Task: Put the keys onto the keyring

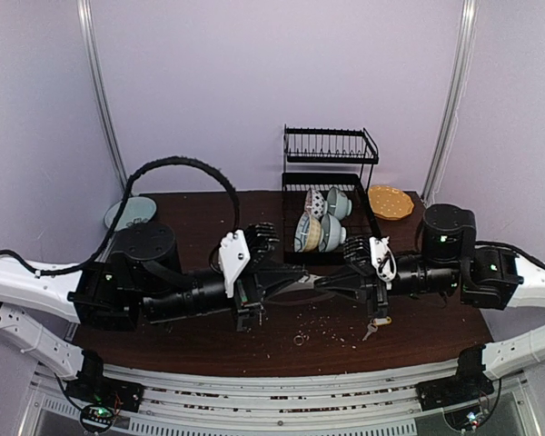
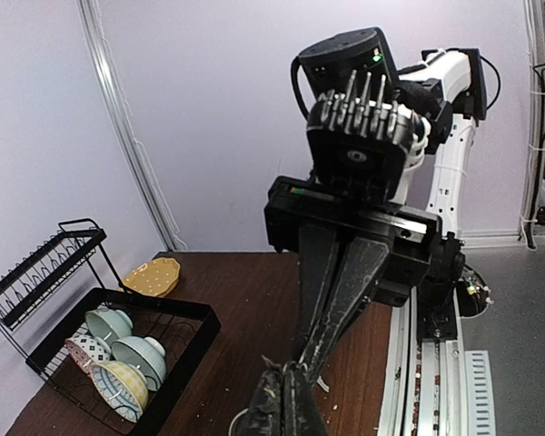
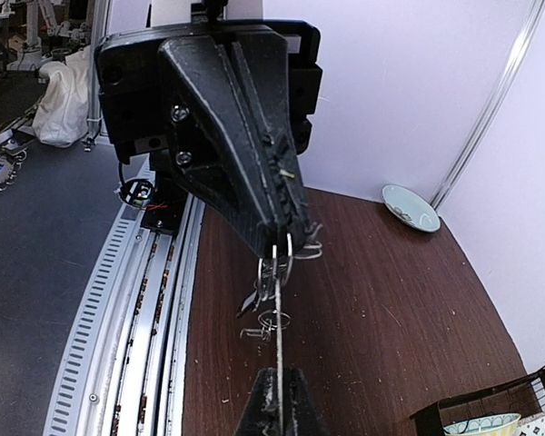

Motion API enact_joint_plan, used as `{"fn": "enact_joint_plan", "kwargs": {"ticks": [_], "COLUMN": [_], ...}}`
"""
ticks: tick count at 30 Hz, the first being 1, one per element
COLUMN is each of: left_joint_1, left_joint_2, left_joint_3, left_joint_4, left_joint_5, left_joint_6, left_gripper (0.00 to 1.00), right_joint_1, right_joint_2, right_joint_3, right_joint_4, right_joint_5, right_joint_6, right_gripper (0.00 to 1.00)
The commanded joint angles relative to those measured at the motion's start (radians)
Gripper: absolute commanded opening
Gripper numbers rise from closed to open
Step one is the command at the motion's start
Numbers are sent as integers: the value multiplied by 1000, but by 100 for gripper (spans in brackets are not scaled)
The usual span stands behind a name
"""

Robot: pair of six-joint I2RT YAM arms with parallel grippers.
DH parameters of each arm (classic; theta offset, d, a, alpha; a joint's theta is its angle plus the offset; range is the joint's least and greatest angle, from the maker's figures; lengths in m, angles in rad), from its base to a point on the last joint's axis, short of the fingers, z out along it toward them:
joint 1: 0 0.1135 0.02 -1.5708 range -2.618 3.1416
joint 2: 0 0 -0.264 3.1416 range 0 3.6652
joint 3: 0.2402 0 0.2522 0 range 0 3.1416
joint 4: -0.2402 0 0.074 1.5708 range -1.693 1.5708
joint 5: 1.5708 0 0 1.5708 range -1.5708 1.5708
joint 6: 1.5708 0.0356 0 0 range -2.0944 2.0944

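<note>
The keyring is a thin grey hoop; a stretch of its wire (image 3: 279, 345) runs straight between both grippers, and part of its arc (image 1: 289, 299) shows below them in the top view. My right gripper (image 3: 280, 404) is shut on this wire. My left gripper (image 3: 286, 232) faces it tip to tip, shut on the hoop where small rings (image 3: 277, 263) dangle. In the top view the left gripper (image 1: 307, 283) and right gripper (image 1: 325, 282) meet above mid-table. The silver key with its yellow tag (image 1: 374, 325) is below the right gripper; I cannot tell whether it hangs or lies on the table.
A black dish rack (image 1: 292, 182) with several bowls stands at the back. A yellow plate (image 1: 391, 202) is at its right and a pale plate (image 1: 132, 212) is at the back left. A tiny loose ring (image 1: 300, 341) and crumbs lie on the table near the front.
</note>
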Motion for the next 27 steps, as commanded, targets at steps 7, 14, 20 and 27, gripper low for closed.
{"fn": "enact_joint_plan", "kwargs": {"ticks": [7,14,20,27], "left_joint_1": [-8,-8,-8,-8], "left_joint_2": [49,39,65,103], "left_joint_3": [51,-39,-85,-21], "left_joint_4": [92,305,459,398], "left_joint_5": [-19,-94,-247,-292], "left_joint_6": [-10,-38,-54,-23], "left_gripper": [0,0,0,0], "right_joint_1": [-2,12,27,29], "right_joint_2": [-53,-8,15,112], "right_joint_3": [-36,-54,-71,-5], "right_joint_4": [105,269,392,274], "right_joint_5": [3,38,156,284], "right_joint_6": [-43,107,181,188], "right_gripper": [0,0,0,0]}}
